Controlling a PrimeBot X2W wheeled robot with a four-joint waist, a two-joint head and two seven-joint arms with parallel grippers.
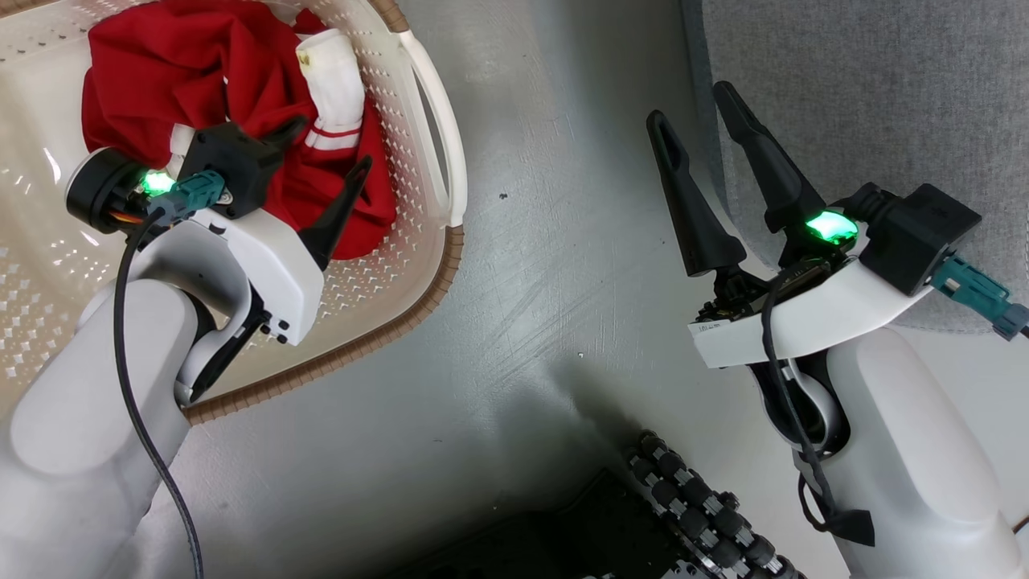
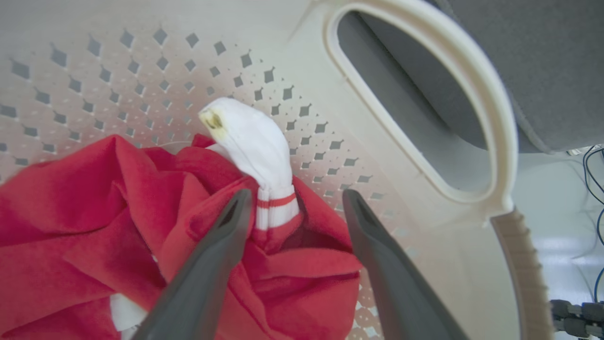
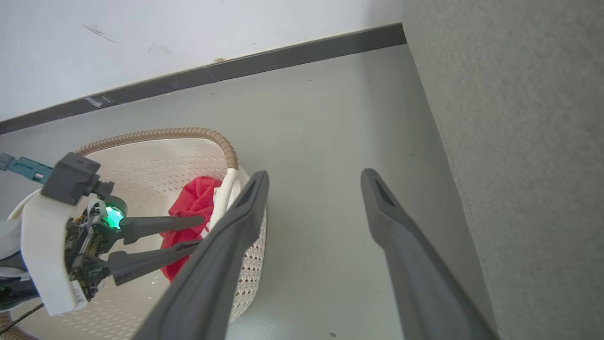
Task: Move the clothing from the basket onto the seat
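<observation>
The red clothing (image 1: 201, 72) lies bunched in the cream perforated basket (image 1: 418, 273), with a white sleeve cuff (image 1: 334, 80) sticking up from it. My left gripper (image 1: 334, 145) is open and reaches down into the basket over the cloth. In the left wrist view its fingers (image 2: 298, 194) stand on either side of the red-striped cuff (image 2: 276, 210) of the clothing (image 2: 71, 212), without pinching it. My right gripper (image 1: 687, 103) is open and empty above the floor, beside the edge of the grey seat (image 1: 868, 96). The right wrist view shows the right gripper (image 3: 315, 174) and the left gripper (image 3: 199, 232) at the clothing (image 3: 193, 203).
Grey floor (image 1: 547, 241) lies between the basket and the seat. A white wall with a dark skirting (image 3: 236, 71) runs behind the basket rim (image 3: 155, 134). My base's black roller wheel (image 1: 699, 507) is at the bottom. Cables (image 2: 594, 189) lie past the basket handle (image 2: 495, 118).
</observation>
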